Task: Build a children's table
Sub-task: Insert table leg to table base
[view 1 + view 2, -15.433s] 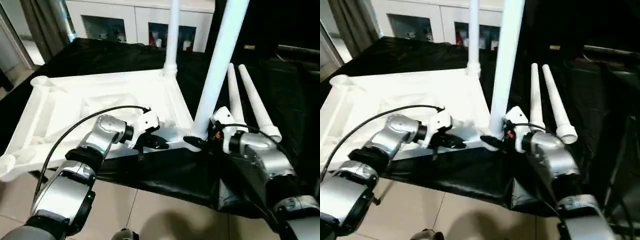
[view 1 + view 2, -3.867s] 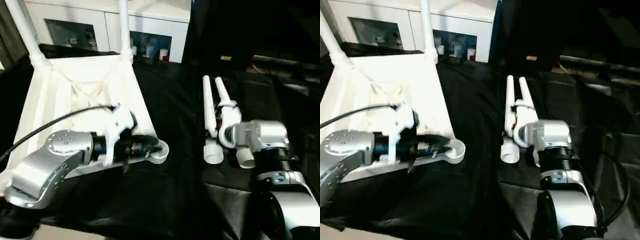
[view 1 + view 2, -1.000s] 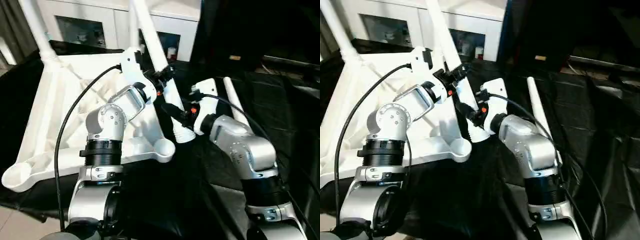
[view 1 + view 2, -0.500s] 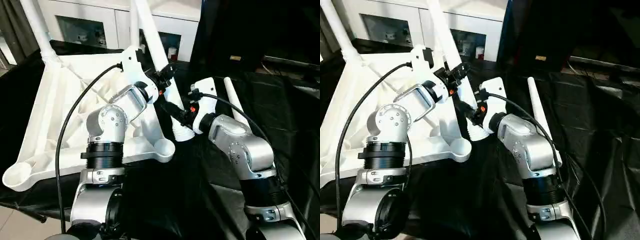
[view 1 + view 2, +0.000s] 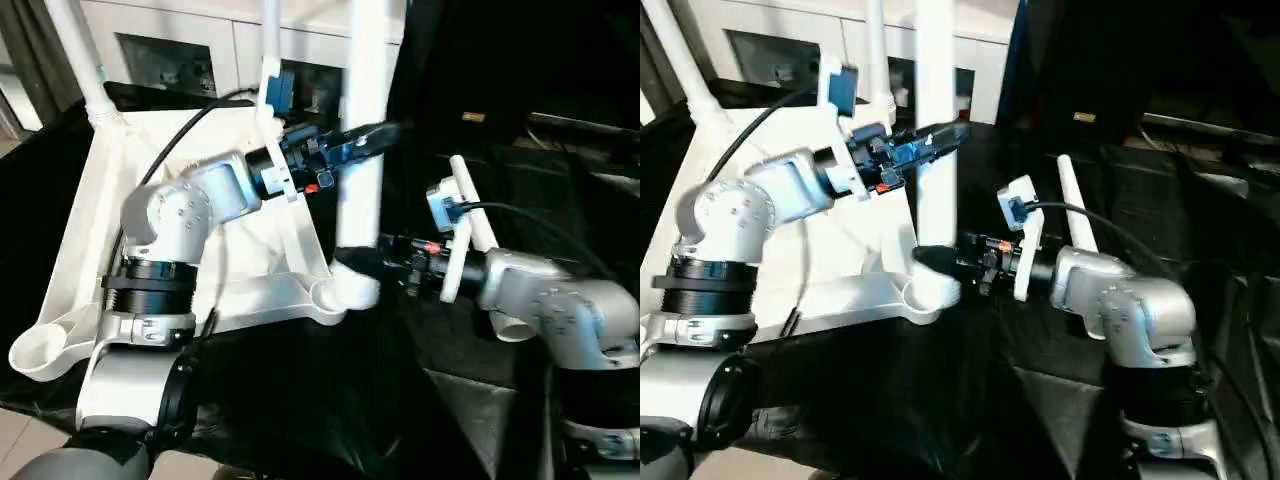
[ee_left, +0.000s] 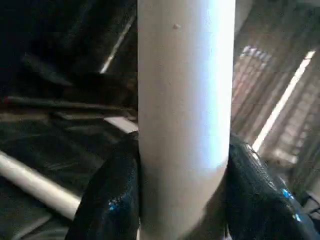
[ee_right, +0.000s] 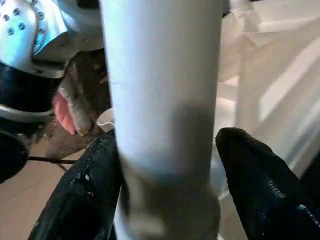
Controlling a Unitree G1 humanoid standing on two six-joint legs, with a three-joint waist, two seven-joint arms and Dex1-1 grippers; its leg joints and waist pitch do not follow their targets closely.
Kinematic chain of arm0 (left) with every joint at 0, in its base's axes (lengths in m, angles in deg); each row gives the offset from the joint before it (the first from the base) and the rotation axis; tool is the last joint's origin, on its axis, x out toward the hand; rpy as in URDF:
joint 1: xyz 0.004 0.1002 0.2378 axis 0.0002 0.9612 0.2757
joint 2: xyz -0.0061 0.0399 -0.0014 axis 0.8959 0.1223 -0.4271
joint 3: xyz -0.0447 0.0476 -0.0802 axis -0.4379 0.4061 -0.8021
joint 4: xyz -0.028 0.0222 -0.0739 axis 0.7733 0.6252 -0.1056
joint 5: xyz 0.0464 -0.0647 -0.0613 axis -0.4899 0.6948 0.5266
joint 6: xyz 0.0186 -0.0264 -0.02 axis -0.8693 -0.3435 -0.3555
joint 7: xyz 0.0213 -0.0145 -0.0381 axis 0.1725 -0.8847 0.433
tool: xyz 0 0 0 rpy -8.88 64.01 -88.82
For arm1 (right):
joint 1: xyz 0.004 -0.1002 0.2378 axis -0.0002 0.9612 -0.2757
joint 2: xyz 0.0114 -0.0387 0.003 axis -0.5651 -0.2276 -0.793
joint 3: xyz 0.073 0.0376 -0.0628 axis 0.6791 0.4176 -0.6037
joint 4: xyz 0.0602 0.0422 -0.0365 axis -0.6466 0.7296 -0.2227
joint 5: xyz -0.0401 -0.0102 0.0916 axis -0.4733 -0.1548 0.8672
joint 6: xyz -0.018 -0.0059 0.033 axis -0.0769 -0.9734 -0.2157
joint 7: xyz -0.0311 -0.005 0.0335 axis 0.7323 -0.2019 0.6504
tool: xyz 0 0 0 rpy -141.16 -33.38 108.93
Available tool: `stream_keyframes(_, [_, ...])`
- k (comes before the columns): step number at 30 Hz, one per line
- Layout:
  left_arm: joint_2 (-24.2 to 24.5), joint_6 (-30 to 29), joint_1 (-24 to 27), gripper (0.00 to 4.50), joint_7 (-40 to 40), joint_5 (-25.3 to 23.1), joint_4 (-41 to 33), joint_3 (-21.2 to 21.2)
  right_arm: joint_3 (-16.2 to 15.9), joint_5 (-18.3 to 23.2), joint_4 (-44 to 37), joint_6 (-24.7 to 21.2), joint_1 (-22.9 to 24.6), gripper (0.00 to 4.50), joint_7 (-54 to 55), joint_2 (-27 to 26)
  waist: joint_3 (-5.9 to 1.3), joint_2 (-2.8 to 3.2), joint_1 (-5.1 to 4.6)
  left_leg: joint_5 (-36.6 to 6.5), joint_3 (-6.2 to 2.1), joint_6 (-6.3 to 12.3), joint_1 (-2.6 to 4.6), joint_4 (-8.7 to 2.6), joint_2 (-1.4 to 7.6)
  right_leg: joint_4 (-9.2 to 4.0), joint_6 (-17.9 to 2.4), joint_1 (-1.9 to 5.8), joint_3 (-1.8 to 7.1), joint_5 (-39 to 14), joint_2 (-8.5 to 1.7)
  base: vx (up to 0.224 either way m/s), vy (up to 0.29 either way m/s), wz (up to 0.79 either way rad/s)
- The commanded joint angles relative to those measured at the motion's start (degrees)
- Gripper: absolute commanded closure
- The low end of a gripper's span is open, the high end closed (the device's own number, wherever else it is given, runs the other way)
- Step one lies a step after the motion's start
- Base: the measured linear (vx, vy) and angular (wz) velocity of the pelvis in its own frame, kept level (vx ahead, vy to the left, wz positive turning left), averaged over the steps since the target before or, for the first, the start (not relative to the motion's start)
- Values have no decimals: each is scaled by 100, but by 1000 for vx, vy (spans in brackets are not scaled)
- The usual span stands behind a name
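Both of my left fingers press against opposite sides of the long white tapered plastic tube leg, so my left gripper is clenched on it partway up its shaft. My right gripper reaches in level from the right, low down near the leg's wide foot; in my right wrist view one black finger lies against the tube while the other stands a little off it with a gap showing, so that grip looks slack rather than tight.

Held this way, the leg stands nearly upright, its bottom end at the round corner socket on the near right corner of the white plastic rectangular tabletop. I cannot tell whether it sits fully in the socket. The tabletop lies upside down, ribbed underside up, on the black cloth-covered table.

Two more white tube legs already stand upright in the far corner sockets. A fourth white leg lies flat on the black cloth, behind my right forearm.

White cabinets with glass doors stand beyond the table.
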Motion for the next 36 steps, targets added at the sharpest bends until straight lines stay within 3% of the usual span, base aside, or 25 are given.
stream_keyframes(1, [-88, -112, -186, 266, -91, 319, -179, -150, -64, -41, 31, -55, -38, 145, 119, 2, -473, 48, 28, -252, -37, 48, 44, -338, 182, -363, -1399, 419, 300, -9, -479, 0, 0, 0])
stream_keyframes(2, [-105, -148, -204, 266, -162, 393, -181, -189, -75, -29, 52, -96, -68, 172, 174, -33, -475, 82, 25, -251, -40, 24, 39, -337, 182, -369, -1385, 418, 297, -37, -474, 0, 0, 0])
stream_keyframes(3, [-112, -178, -198, 266, -247, 448, -196, -204, -71, -15, 66, -123, -95, 172, 231, -77, -477, 65, 20, -253, -44, 17, 31, -342, 175, -373, -1351, 426, 292, -86, -466, 0, 0, 0])
stream_keyframes(7, [-69, -164, -176, 266, -307, 416, -114, -178, -35, 47, 67, -182, -103, 197, 322, -91, -483, 112, 30, -295, -52, -30, 47, -346, 187, -381, -1269, 407, 286, -207, -459, 0, 0, 0])
stream_keyframes(10, [-26, -136, -173, 266, -327, 400, -75, -148, -10, 77, 52, -201, -92, 216, 363, -97, -491, 108, 35, -276, -48, -55, 49, -346, 180, -376, -1240, 403, 284, -97, -445, 0, 0, 0])
stream_keyframes(11, [-14, -142, -187, 266, -333, 406, -54, -156, 37, 97, 53, -183, -90, 225, 409, -140, -496, 151, 43, -262, -58, -70, 48, -346, 186, -365, -1250, 401, 281, -27, -448, 0, 0, 0])
stream_keyframes(12, [-18, -127, -188, 266, -332, 402, -51, -168, 50, 97, 45, -167, -84, 225, 433, -162, -498, 130, 41, -274, -57, -82, 45, -348, 184, -363, -1267, 408, 278, 14, -448, 0, 0, 0])
stream_keyframes(13, [-26, -118, -194, 266, -321, 392, -32, -179, 65, 89, 52, -145, -83, 233, 464, -186, -499, 185, 49, -275, -63, -96, 41, -344, 179, -353, -1279, 406, 277, 40, -449, 0, 0, 0])
stream_keyframes(16, [-85, -45, -187, 266, -133, 300, 11, -204, 86, 18, 42, -68, -67, 234, 666, -267, -501, 147, 36, -289, -56, -88, 31, -342, 165, -364, -1285, 426, 278, 68, -446, 0, 0, 0])
stream_keyframes(17, [-120, -41, -193, 210, 39, 240, 54, -225, 83, -25, 26, -15, -63, 238, 741, -294, -502, 176, 38, -304, -57, -102, 29, -337, 164, -374, -1272, 423, 277, 27, -444, 0, 0, 0])
stream_keyframes(21, [-396, 227, -93, 178, 1074, -195, 226, -287, 34, -264, -24, 348, -43, 244, 1072, -469, -504, 185, 32, -335, -61, -148, 28, -340, 174, -391, -1224, 425, 275, -101, -452, 0, 0, 0])
stream_keyframes(25, [-712, 713, 275, 152, 2113, -968, -97, 14, -103, -556, 55, 627, -41, 247, 1426, -674, -499, 135, 15, -299, -63, -107, 8, -345, 177, -398, -1088, 439, 282, -155, -452, 0, 0, 0])
stream_keyframes(26, [-801, 822, 385, 141, 2382, -1153, -195, 84, -175, -669, 96, 730, -53, 248, 1540, -732, -496, 152, -4, -259, -74, -105, -15, -353, 181, -402, -1054, 449, 276, -170, -450, 0, 0, 0])
stream_keyframes(29, [-900, 861, 445, 118, 2657, -1216, -230, 66, -254, -777, 137, 849, -69, 249, 1664, -770, -512, 149, -12, -202, -58, -59, 2, -333, 159, -402, -1029, 435, 284, -83, -429, 0, 0, 0])
stream_keyframes(30, [-983, 885, 456, 166, 2905, -1284, -248, 25, -277, -819, 163, 883, -99, 249, 1728, -809, -508, 175, -21, -228, -65, -55, 8, -337, 173, -405, -1035, 415, 282, -69, -426, 0, 0, 0])
stream_keyframes(32, [-1211, 1046, 486, 155, 3430, -1405, -250, -120, -320, -929, 253, 968, -181, 250, 1840, -883, -499, 119, -38, -294, -56, -49, 1, -337, 180, -410, -1072, 422, 282, -122, -429, 0, 0, 0])
stream_keyframes(34, [-1325, 1147, 543, 200, 3742, -1548, -304, -127, -334, -1003, 308, 1021, -222, 251, 1912, -939, -494, 94, -30, -274, -51, -7, 4, -336, 167, -425, -1044, 424, 283, -228, -432, 0, 0, 0])
stream_keyframes(36, [-1356, 1219, 575, 208, 3879, -1627, -350, -132, -349, -1026, 313, 1037, -231, 251, 1927, -943, -494, 117, -23, -252, -54, 26, 12, -334, 177, -424, -1005, 406, 285, -279, -435, 0, 0, 0])
